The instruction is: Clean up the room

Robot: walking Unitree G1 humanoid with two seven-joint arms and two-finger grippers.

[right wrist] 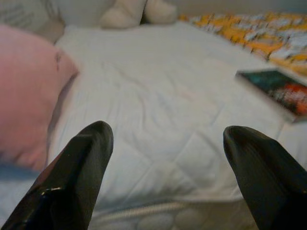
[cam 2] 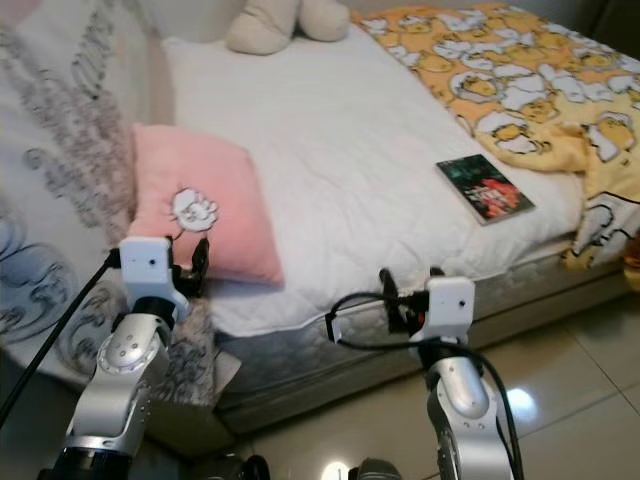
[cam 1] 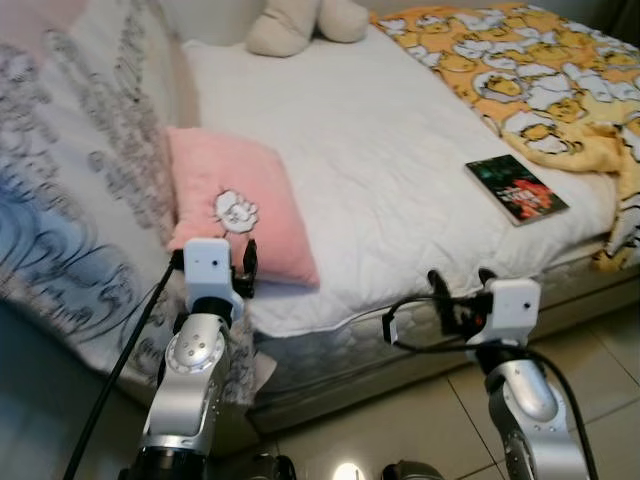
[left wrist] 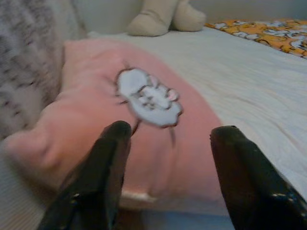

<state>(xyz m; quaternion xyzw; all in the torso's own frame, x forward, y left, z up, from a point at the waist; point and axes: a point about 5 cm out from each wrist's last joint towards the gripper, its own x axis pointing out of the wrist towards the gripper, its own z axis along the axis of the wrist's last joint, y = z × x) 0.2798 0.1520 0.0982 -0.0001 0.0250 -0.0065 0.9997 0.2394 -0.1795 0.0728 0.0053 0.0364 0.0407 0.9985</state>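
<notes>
A pink pillow [cam 1: 235,205] with a white sheep patch lies on the bed's near left corner. My left gripper [cam 1: 213,262] is raised just before its near edge, open, with nothing between the fingers [left wrist: 108,163]; the pillow [left wrist: 144,124] sits right ahead of them. My right gripper [cam 1: 460,283] hovers open in front of the mattress edge, aimed at the white sheet [right wrist: 158,110]. A dark book [cam 1: 516,188] lies flat on the sheet near the bed's right side. A yellow patterned blanket [cam 1: 530,70] is crumpled over the far right and hangs off the corner.
A cream plush toy [cam 1: 300,22] sits at the head of the bed. A white and grey printed quilt [cam 1: 70,170] drapes down the bed's left side. Glossy tiled floor [cam 1: 400,430] lies below my arms, along the mattress edge.
</notes>
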